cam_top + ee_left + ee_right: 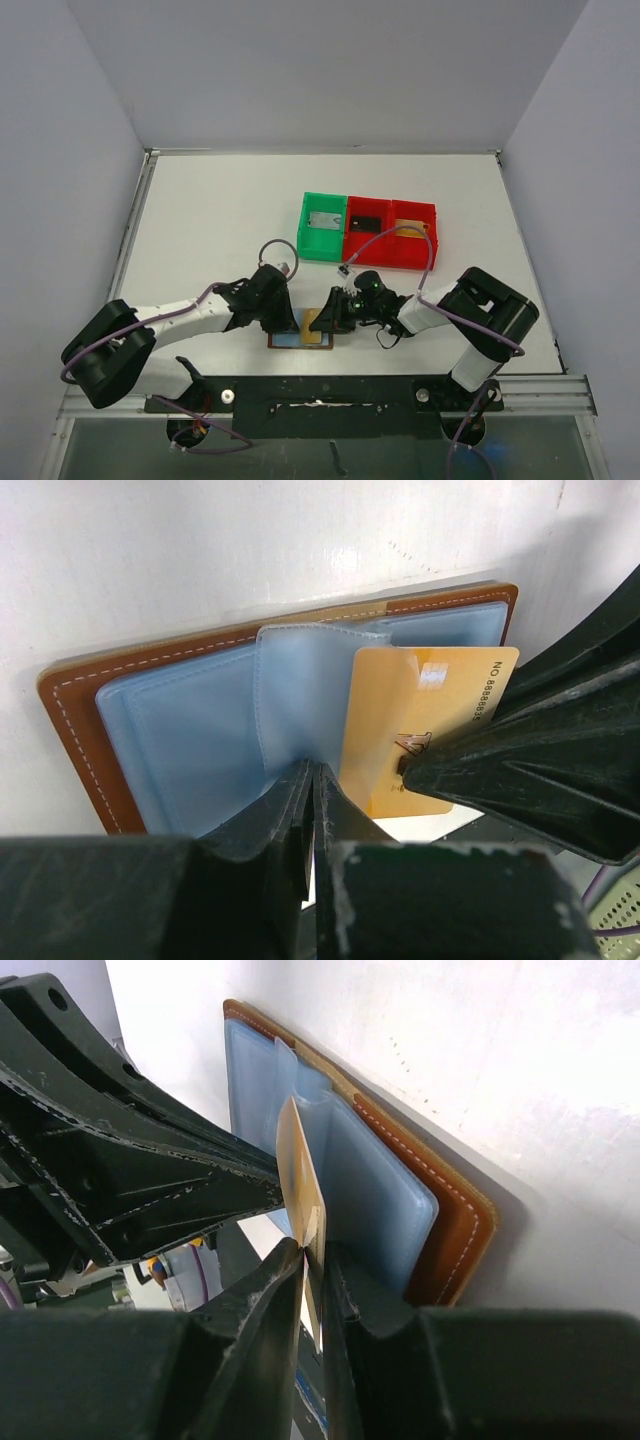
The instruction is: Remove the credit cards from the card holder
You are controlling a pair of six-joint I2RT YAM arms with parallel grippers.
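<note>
The brown card holder [285,341] lies open near the table's front edge, its grey-blue sleeves up [180,730] [460,1220]. My left gripper [285,322] [313,770] is shut on the raised edge of one sleeve. A golden-orange credit card [318,327] [440,700] [300,1170] sticks partly out of that sleeve. It stands between the fingers of my right gripper [333,315] [318,1255], whose jaws are slightly apart, with a thin gap beside the card. A pale grey card [322,221] and a black card [366,222] lie in the trays.
A green tray [305,235] and two joined red trays [385,262] stand behind the wallet at the middle right. A purple cable loops over the red trays. Both arms crowd together over the wallet. White walls enclose the table on three sides.
</note>
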